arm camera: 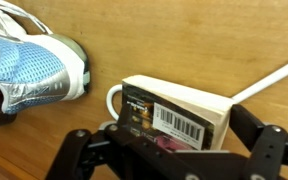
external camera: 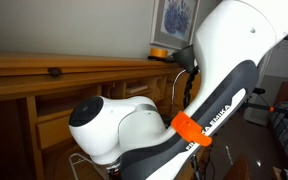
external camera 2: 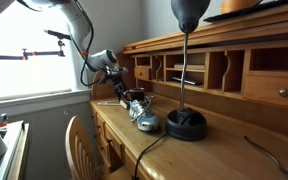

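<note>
In the wrist view a small paperback book [arm camera: 179, 108] with a barcode label lies on the wooden desk [arm camera: 184, 40]. My gripper [arm camera: 174, 150] stands open around it, one black finger on each side of the book and not pressing on it. A blue and silver sneaker [arm camera: 29, 65] lies to the left of the book. A white clothes hanger sticks out to the right from behind the book. In an exterior view the gripper [external camera 2: 123, 96] hangs low over the desk just behind the sneaker [external camera 2: 145, 123]; the book is just visible there.
A black desk lamp [external camera 2: 187, 122] stands on the desk close to the sneaker. Cubbyholes and drawers [external camera 2: 199, 70] line the back of the desk. A wooden chair [external camera 2: 79, 145] stands in front. The arm [external camera: 184, 110] fills much of an exterior view.
</note>
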Motion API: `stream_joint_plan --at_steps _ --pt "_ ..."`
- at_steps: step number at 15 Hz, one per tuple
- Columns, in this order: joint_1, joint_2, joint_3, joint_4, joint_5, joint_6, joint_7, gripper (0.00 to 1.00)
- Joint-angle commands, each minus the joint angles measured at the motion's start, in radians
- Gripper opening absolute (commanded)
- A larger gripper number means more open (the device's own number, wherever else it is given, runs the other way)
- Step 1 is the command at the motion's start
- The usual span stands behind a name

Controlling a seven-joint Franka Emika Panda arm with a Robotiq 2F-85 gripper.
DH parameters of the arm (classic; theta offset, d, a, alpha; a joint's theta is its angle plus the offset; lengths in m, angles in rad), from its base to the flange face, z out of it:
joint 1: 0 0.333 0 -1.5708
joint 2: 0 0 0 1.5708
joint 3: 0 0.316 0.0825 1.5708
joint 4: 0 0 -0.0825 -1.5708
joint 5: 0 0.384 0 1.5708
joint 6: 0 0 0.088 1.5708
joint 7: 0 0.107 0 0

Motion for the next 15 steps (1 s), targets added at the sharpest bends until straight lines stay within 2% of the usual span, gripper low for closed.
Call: stream_joint_plan --at_steps 1,10,11,12,15 --pt "-0.006 0.019 -0.009 -0.001 -0.025 0.02 0.027 1.0" --pt "-0.011 0.051 -0.027 0.005 -0.092 0.094 0.019 1.0" --pt "-0.007 0.054 -0.031 0.004 -0.111 0.105 0.018 0.75" --pt "-0.009 0.057 -0.028 0.003 -0.127 0.119 0.01 0.72" --pt "-0.013 0.068 -0.023 0.001 -0.169 0.151 0.004 0.49"
